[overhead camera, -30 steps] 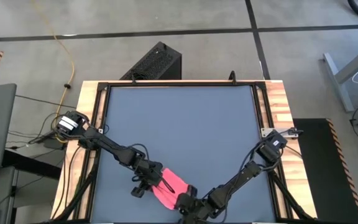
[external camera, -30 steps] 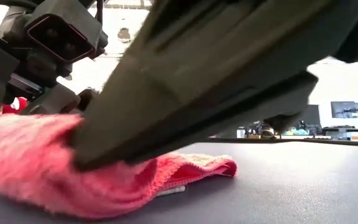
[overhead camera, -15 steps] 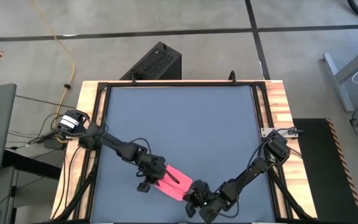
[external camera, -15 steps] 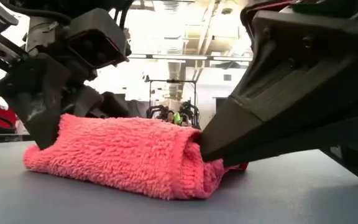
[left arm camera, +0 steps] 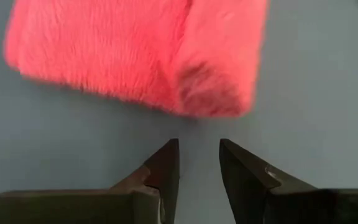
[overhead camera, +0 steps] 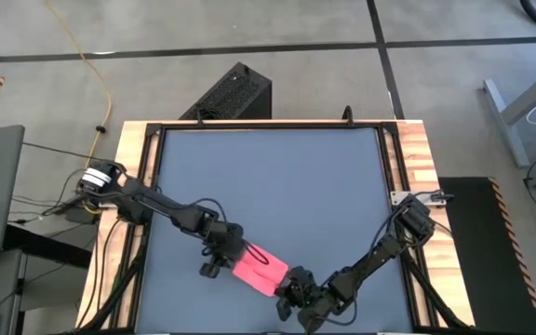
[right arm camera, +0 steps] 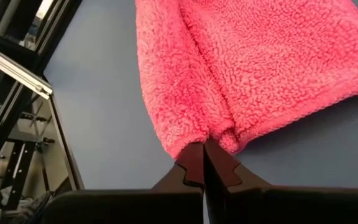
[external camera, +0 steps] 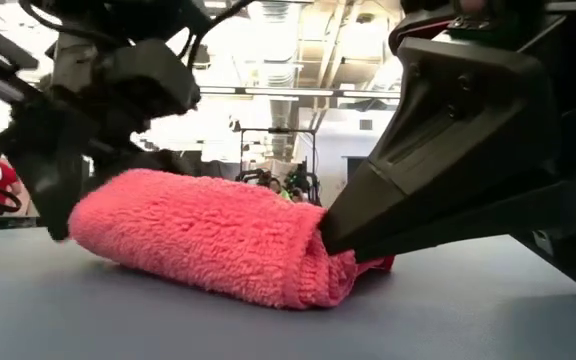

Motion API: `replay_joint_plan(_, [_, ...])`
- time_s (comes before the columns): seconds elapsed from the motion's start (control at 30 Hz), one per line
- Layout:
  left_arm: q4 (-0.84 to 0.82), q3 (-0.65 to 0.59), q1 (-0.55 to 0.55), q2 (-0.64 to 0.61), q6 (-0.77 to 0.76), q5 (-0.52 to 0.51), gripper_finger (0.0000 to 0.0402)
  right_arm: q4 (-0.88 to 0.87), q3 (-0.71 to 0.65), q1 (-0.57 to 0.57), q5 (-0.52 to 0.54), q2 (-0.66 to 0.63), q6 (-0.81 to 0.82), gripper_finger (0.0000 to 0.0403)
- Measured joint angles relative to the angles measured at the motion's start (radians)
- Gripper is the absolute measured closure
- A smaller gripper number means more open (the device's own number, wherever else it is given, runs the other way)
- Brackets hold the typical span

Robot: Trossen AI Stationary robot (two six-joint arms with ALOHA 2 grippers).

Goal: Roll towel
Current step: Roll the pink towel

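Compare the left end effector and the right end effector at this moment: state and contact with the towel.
The left end effector has its jaws parted with nothing between them; the right end effector is shut on the towel.
The left end effector sits just clear of its end of the towel, apart from the fabric; the right end effector pinches the opposite end.
Both are dark, two-fingered and low over the table, at opposite ends of the towel.

You see a plain bright pink towel [overhead camera: 258,270] on a dark grey table [overhead camera: 277,177] with a light wood-striped border.
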Motion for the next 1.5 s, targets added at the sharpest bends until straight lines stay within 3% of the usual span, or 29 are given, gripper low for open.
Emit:
replay_joint_plan(0.2, [-0.118,0.001,-0.026,-0.159,-0.013,-0.043,0.0299,-0.020,0.000,-0.021,-0.019,0.000,0.003,0.0390])
replay_joint_plan(0.3, [-0.022,0.001,-0.104,-0.233,-0.007,-0.149,0.0299,-0.026,0.000,-0.029,-0.031,0.000,-0.001,0.0390])
replay_joint_plan(0.37, [0.092,0.003,-0.177,-0.247,0.043,-0.280,0.0299,-0.026,0.000,-0.030,-0.031,0.001,-0.002,0.0390])
replay_joint_plan(0.5, [0.289,0.003,-0.280,-0.165,0.181,-0.482,0.0299,-0.024,0.000,-0.030,-0.030,0.002,-0.005,0.0390])
replay_joint_plan(0.67, [0.486,0.009,-0.306,0.036,0.266,-0.505,0.0299,-0.021,-0.001,-0.030,-0.029,0.002,-0.006,0.0390])
replay_joint_plan(0.8, [0.515,0.052,-0.292,0.131,0.292,-0.589,0.0299,-0.017,-0.001,-0.030,-0.029,0.003,-0.007,0.0389])
replay_joint_plan(1.0, [0.500,0.062,-0.248,0.143,0.251,-0.582,0.0299,-0.015,-0.002,-0.030,-0.029,0.003,-0.009,0.0388])
replay_joint_plan(1.23, [0.450,0.062,-0.201,0.143,0.175,-0.459,0.0304,0.009,-0.003,-0.031,-0.029,0.003,-0.037,0.0387])
replay_joint_plan(1.37, [0.444,0.062,-0.202,0.143,0.177,-0.459,0.0330,0.012,-0.003,-0.032,-0.021,0.003,-0.011,0.0379])
replay_joint_plan(1.5, [0.422,0.062,-0.202,0.142,0.175,-0.459,0.0365,0.011,-0.003,-0.033,-0.012,0.001,0.026,0.0344])
